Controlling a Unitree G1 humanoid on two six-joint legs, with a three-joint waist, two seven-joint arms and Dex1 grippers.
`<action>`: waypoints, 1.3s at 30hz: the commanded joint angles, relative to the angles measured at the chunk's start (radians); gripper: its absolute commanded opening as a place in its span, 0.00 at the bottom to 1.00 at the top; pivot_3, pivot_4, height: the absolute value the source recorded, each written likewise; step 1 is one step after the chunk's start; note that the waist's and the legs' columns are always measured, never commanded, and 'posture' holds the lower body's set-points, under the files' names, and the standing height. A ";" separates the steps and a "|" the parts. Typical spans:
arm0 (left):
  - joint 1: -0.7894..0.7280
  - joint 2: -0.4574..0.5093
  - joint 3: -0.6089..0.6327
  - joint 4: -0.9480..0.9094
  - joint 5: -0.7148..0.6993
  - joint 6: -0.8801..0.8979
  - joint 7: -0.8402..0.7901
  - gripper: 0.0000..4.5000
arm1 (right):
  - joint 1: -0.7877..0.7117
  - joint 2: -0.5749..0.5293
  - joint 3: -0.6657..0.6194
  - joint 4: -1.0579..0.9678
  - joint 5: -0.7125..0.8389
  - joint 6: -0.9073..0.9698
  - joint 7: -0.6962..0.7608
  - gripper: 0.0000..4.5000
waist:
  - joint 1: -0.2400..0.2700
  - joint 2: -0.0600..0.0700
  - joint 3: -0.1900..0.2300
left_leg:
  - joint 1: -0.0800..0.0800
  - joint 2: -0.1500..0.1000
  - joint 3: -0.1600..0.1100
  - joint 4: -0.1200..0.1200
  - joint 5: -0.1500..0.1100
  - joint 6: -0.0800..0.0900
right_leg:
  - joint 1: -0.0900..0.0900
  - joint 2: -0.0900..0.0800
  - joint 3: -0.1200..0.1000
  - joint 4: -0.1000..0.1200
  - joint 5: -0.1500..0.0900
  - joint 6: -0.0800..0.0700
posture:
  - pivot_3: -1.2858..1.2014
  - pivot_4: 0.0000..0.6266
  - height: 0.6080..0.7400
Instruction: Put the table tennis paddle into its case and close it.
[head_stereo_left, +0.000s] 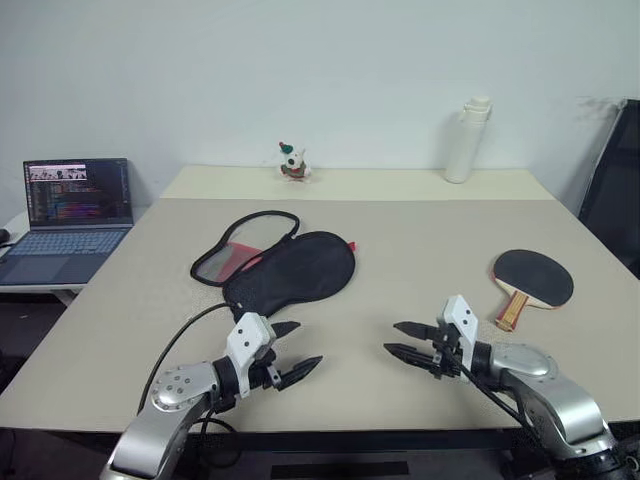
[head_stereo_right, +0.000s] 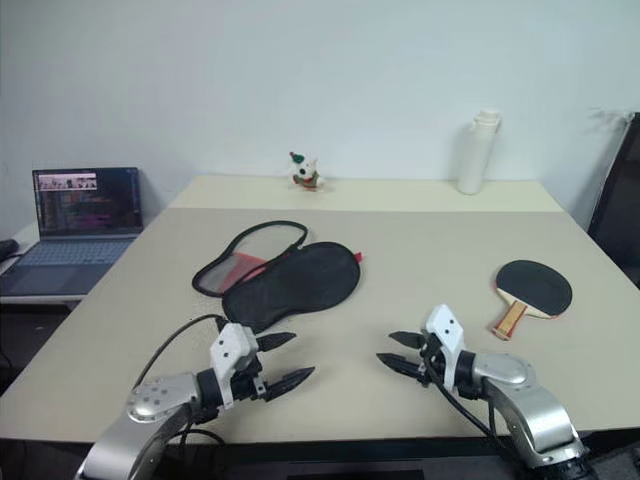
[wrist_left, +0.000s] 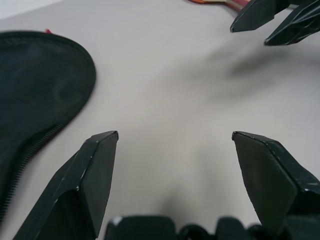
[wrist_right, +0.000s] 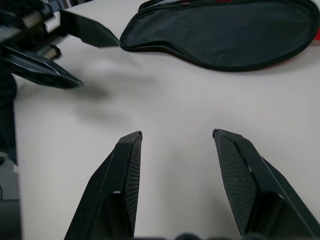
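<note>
The case (head_stereo_left: 290, 268) lies unzipped on the table left of centre, its black flap spread out and a strip of red lining showing under the upper rim. The table tennis paddle (head_stereo_left: 532, 278) rests flat at the right, black face away from me, wooden handle toward me. My left gripper (head_stereo_left: 293, 350) hovers open just in front of the case's narrow end, touching nothing. My right gripper (head_stereo_left: 402, 340) stands open near the table's front, left of the paddle handle, with nothing between its fingers. The two grippers point at each other across a bare stretch of table.
An open laptop (head_stereo_left: 72, 210) sits on a lower side desk at the left. A white bottle (head_stereo_left: 466, 140) and a small figurine (head_stereo_left: 292, 163) stand at the table's far edge. A dark chair (head_stereo_left: 615, 190) is at the right.
</note>
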 joint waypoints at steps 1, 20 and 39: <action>-0.035 -0.018 -0.015 0.036 0.008 -0.048 -0.009 0.89 | -0.006 -0.033 -0.044 -0.037 0.012 0.005 -0.010 0.54 | 0.000 0.000 0.000 | 0.000 0.000 0.000 0.000 0.000 0.000 | 0.000 0.000 0.000 0.000 0.000 0.000 | 0.52 0.24 1.00; -0.335 0.074 0.057 0.495 0.071 -0.211 -0.095 0.99 | -0.050 -0.052 -0.069 -0.122 0.054 0.077 -0.070 0.55 | 0.000 0.000 0.000 | 0.001 -0.002 0.001 0.000 0.000 0.000 | 0.000 0.003 0.000 0.001 0.000 0.000 | 0.52 0.24 1.00; -0.638 0.081 -0.030 0.993 0.168 -0.307 -0.351 0.99 | -0.169 -0.056 -0.060 -0.152 0.128 0.107 -0.064 0.55 | -0.001 -0.001 0.000 | -0.005 -0.001 0.005 0.001 0.000 0.000 | -0.007 0.004 0.001 0.003 0.001 0.001 | 0.52 0.24 1.00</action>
